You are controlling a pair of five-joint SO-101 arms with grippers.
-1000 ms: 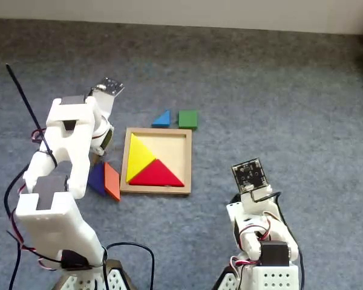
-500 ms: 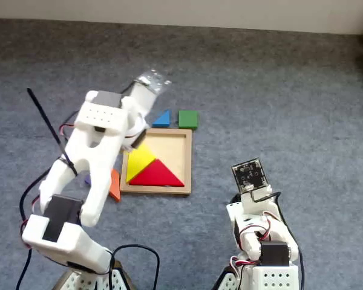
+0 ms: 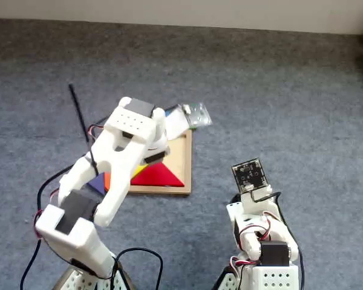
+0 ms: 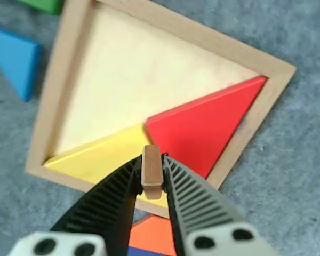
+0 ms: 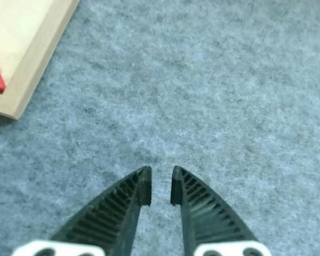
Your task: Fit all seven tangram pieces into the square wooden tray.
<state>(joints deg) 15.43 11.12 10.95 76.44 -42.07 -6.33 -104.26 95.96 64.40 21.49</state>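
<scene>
Wooden tray (image 4: pixel 64 80) lies on grey carpet with a red triangle (image 4: pixel 202 128) and a yellow triangle (image 4: pixel 96 160) inside, their edges touching. Left gripper (image 4: pixel 152 162) hangs over their seam, clamped on a thin tan piece (image 4: pixel 151 176) seen edge-on. A blue triangle (image 4: pixel 13 58) and a green piece (image 4: pixel 42 4) sit just outside one rim, an orange piece (image 4: pixel 154 232) outside an adjacent rim. Right gripper (image 5: pixel 160 186) is over bare carpet beside a tray corner, jaws slightly apart and empty.

The high camera looks steeply down over the carpet (image 3: pixel 290 72) and both arms. Each wrist camera sits close behind its jaws, facing down. All views share the wooden tray (image 4: pixel 58 85), beyond the jaws.
</scene>
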